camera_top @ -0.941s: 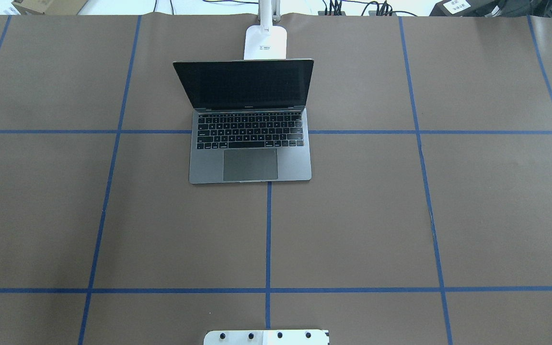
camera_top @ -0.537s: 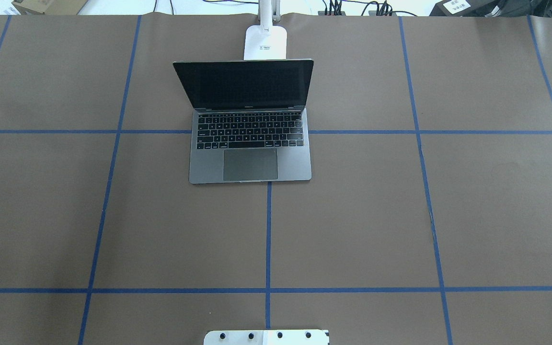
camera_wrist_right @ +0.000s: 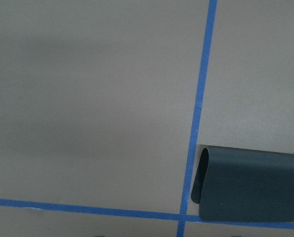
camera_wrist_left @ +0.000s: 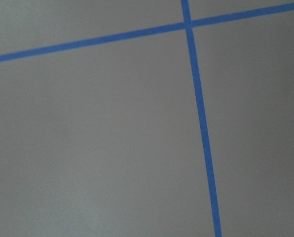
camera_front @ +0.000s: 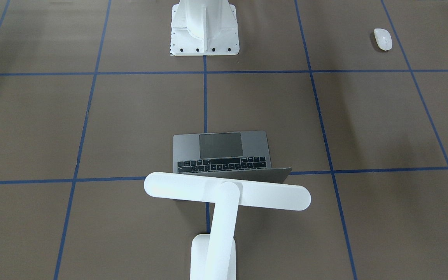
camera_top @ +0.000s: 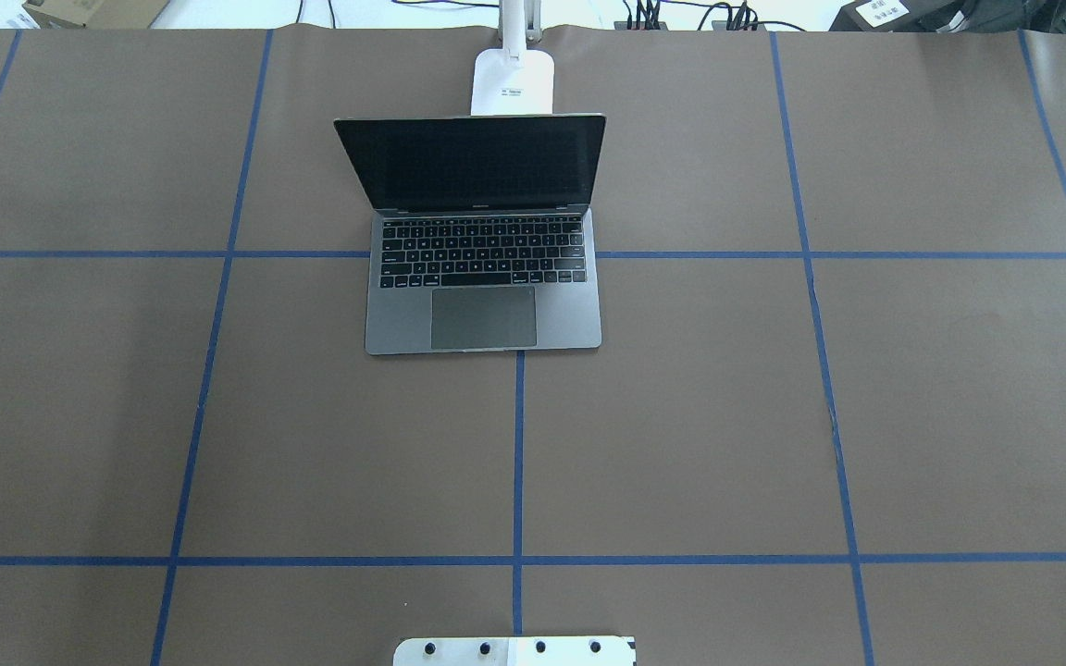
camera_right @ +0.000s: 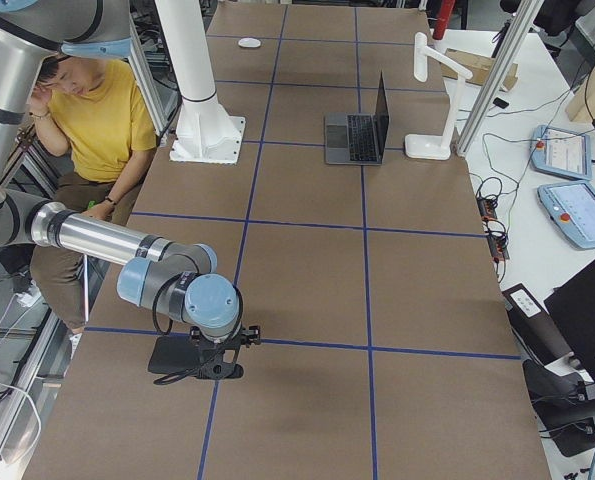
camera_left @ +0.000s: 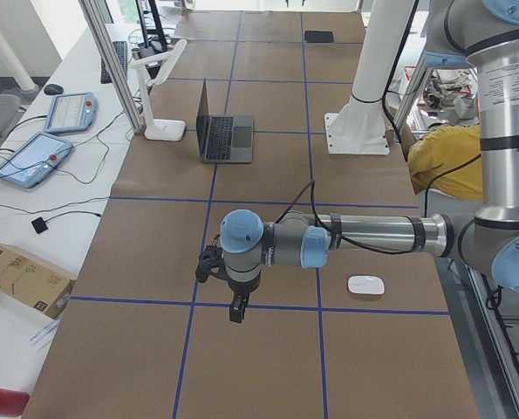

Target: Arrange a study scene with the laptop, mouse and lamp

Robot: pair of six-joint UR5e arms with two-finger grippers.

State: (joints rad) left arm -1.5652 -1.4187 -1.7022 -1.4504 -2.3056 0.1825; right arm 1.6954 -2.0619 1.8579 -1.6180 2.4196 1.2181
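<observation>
Against the overhead pictures of a moment ago, nothing on the bench [camera_top: 681,416] has shifted. The laptop [camera_top: 484,277] stands open in the middle, with the lamp [camera_front: 224,194] just behind it at the far edge. The mouse [camera_front: 382,39] lies well apart, near the robot on its left side, so I judge it remains to be placed. For the left claw [camera_left: 235,310] and the right claw [camera_right: 217,365], the fingers are apart.
</observation>
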